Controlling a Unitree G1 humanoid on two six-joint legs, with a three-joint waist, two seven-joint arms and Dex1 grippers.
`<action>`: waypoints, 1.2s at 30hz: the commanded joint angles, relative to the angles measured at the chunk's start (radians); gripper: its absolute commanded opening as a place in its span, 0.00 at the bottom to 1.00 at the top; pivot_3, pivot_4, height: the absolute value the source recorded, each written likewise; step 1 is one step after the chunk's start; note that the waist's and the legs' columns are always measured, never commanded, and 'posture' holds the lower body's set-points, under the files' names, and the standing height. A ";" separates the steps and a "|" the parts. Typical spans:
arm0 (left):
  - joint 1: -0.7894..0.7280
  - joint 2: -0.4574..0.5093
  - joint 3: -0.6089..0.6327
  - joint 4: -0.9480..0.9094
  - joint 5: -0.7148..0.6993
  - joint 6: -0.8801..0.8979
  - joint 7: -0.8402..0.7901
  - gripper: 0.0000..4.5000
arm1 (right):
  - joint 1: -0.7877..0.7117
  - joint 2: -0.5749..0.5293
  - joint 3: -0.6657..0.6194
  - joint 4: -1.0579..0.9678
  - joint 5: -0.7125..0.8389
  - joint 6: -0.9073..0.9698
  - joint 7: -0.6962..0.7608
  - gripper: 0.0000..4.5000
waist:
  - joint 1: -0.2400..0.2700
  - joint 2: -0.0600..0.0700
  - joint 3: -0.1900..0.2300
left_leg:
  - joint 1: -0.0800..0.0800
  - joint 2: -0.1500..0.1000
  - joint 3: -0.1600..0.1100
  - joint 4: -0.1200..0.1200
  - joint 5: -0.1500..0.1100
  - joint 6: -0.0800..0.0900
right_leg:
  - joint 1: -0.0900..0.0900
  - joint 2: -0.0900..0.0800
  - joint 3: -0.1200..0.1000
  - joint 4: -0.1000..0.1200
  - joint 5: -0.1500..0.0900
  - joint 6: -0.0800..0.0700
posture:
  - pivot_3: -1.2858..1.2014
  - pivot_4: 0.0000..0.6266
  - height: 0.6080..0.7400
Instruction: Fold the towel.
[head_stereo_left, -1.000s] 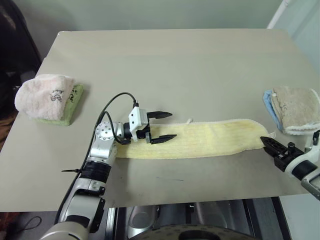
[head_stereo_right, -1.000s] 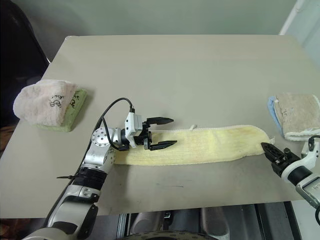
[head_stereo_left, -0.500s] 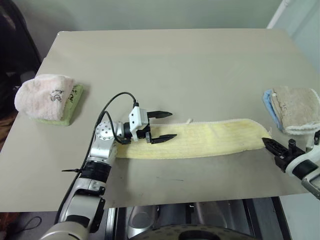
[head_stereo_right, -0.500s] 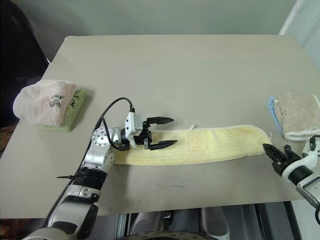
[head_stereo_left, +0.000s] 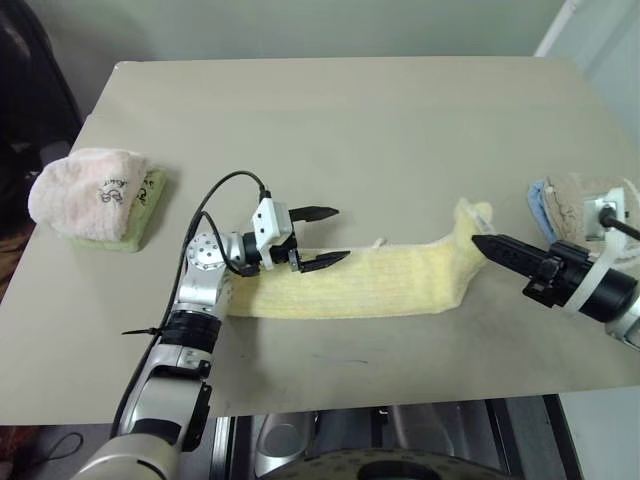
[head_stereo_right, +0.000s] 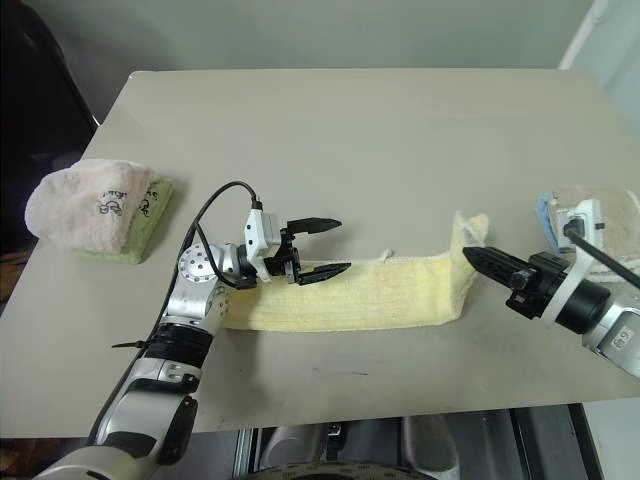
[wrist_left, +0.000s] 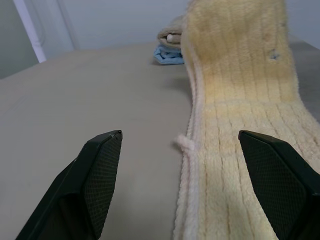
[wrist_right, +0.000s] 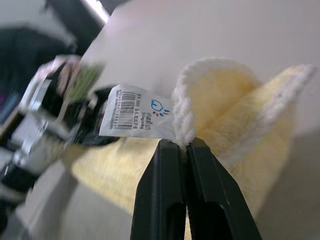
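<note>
I pinch the towel (head_stereo_left: 380, 285) end in my right end effector (head_stereo_left: 476, 241) | left end effector (head_stereo_left: 335, 236) spread wide over towel | surface (head_stereo_left: 330, 130)

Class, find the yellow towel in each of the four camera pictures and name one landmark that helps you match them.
Left eye view: towel lies across the table's near middle, its right end lifted.
Right eye view: the same strip, right end raised.
Left wrist view: it runs away up the right side.
Right wrist view: its corner is pinched in the right end effector.
Shared landmark: the towel's corded edge.
</note>
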 joint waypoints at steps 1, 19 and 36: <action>-0.017 0.001 0.016 -0.010 0.000 -0.020 0.003 0.90 | -0.005 -0.012 -0.003 -0.017 -0.013 -0.010 0.031 0.01 | 0.001 0.000 0.000 | 0.000 0.000 0.000 0.000 0.000 0.000 | 0.000 0.000 0.000 0.000 0.000 0.000 | 0.52 0.24 0.72; -0.018 0.001 0.017 -0.008 0.001 -0.022 0.003 0.90 | -0.003 -0.014 0.000 -0.017 -0.022 -0.015 0.042 0.01 | 0.001 0.000 0.000 | 0.000 0.000 0.001 0.000 0.000 -0.001 | 0.000 0.000 0.000 0.000 -0.004 0.006 | 0.52 0.24 0.72; -0.060 0.040 0.085 0.078 0.002 -0.076 0.029 0.90 | -0.428 0.237 0.702 0.091 -0.648 0.092 0.366 0.01 | -0.011 -0.003 0.002 | 0.000 0.001 0.000 0.000 0.008 0.002 | -0.002 0.000 -0.003 0.001 0.009 -0.004 | 0.52 0.24 0.72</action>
